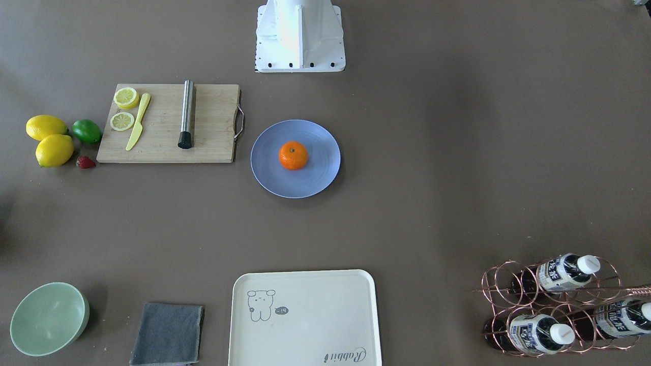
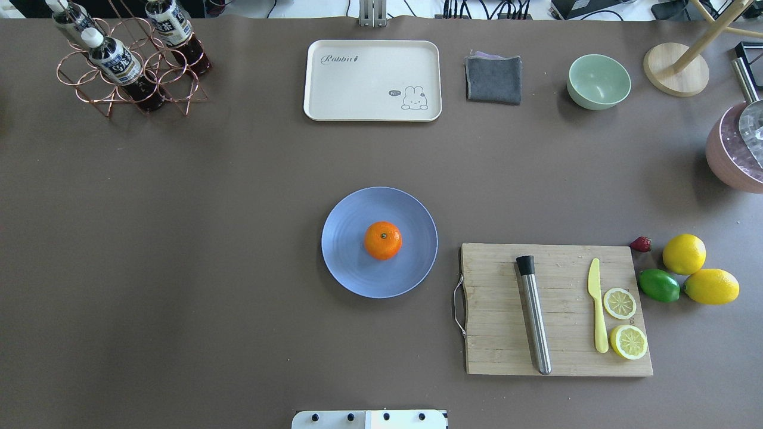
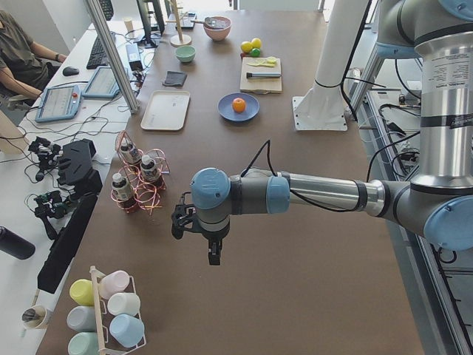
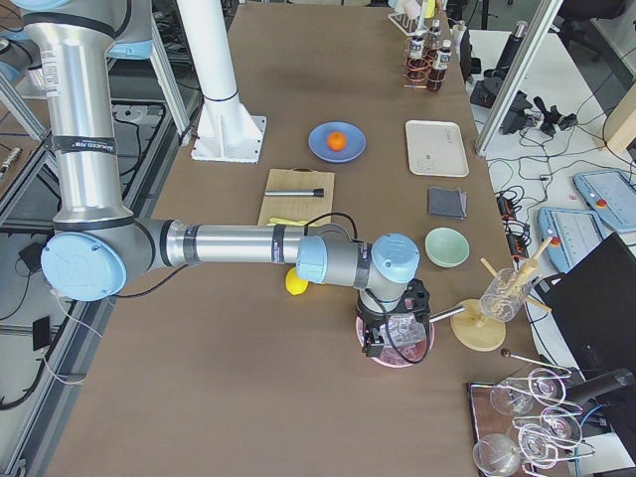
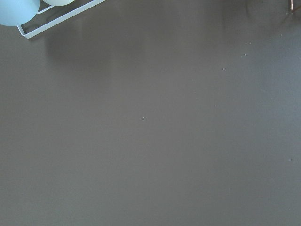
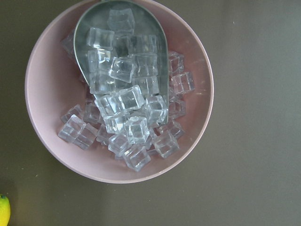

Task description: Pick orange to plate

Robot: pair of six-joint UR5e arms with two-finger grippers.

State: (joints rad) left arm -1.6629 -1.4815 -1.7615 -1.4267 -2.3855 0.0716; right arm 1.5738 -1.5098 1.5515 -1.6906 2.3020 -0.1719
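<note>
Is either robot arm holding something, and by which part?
Nothing visibly held. The orange sits free on the plate. The left end effector hangs over bare table, the right end effector over a bowl of ice.

Soft, bright, even light fills every view, and the matte brown surface (image 1: 457,152) shows no glare, only faint diffuse shadows, such as the one along the 4 o'clock edge of the plate (image 1: 264,173) in the front-facing view. The white robot base (image 1: 300,35) at 12 o'clock in that view is blown out. The right wrist view is sharp, with small glints on the ice cubes (image 6: 127,113), while the left wrist view looks dimmer and flat.
</note>
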